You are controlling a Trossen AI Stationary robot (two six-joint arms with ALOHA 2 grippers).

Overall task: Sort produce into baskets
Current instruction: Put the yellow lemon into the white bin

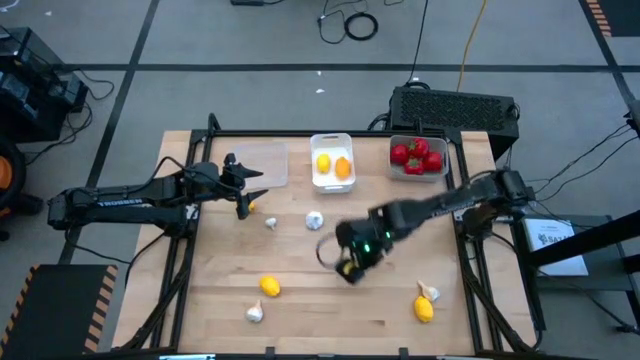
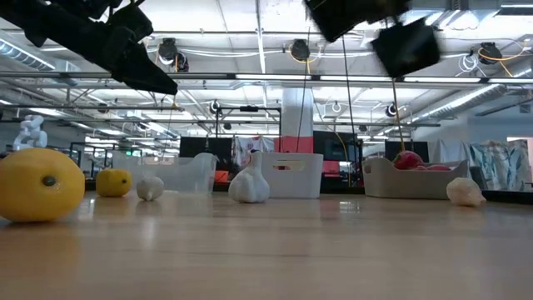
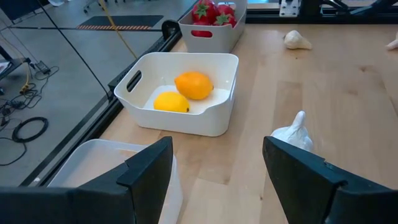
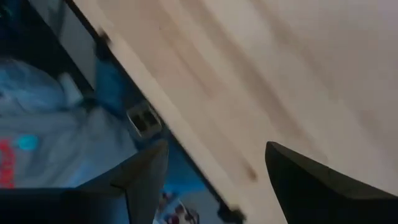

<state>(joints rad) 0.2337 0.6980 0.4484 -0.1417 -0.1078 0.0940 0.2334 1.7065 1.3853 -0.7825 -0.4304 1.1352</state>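
The clear tray (image 1: 264, 163), the white tray (image 1: 331, 182) with a lemon and an orange (image 3: 185, 92), and the grey-white tray (image 1: 418, 176) with red tomatoes (image 1: 417, 155) stand along the far edge. Loose lemons (image 1: 270, 286) (image 1: 424, 310) (image 1: 250, 207) and garlic bulbs (image 1: 314, 221) (image 1: 271, 222) (image 1: 255, 313) (image 1: 428, 292) lie on the table. My left gripper (image 1: 240, 188) hovers open and empty beside the clear tray; in its wrist view (image 3: 214, 180) a garlic bulb (image 3: 293, 133) lies just past one finger. My right gripper (image 1: 350, 265) is raised over the table's middle, open and empty (image 4: 217, 180).
A black box (image 1: 455, 108) sits behind the table's far right corner. The wooden table (image 1: 340, 320) has bare room along its near middle. In the low view a large lemon (image 2: 37, 183) lies close at the near left.
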